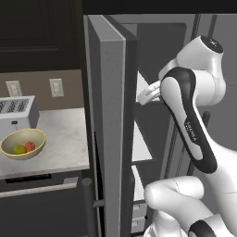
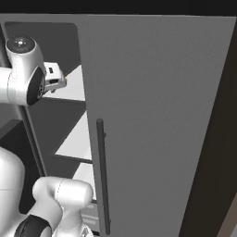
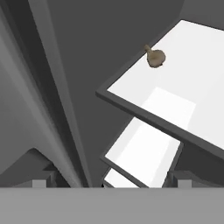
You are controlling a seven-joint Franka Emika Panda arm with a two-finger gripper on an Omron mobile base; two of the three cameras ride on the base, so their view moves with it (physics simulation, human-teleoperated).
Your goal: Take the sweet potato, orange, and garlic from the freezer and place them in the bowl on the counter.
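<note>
While the gripper (image 3: 112, 183) is held wide open and empty inside the freezer (image 1: 143, 139), garlic (image 3: 155, 57) is seen on a white shelf (image 3: 192, 96); sweet potato (image 1: 30, 146) and orange (image 1: 19, 149) lie in the bowl (image 1: 23, 144). "FRANKA" is read on the arm (image 1: 190, 129).

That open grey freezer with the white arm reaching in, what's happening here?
The white robot arm's gripper is inside the tall grey freezer, near its white shelves. A small tan garlic bulb sits on a shelf. The reddish sweet potato and yellow-olive orange already lie in the pale yellow bowl on the marbled counter.
</note>
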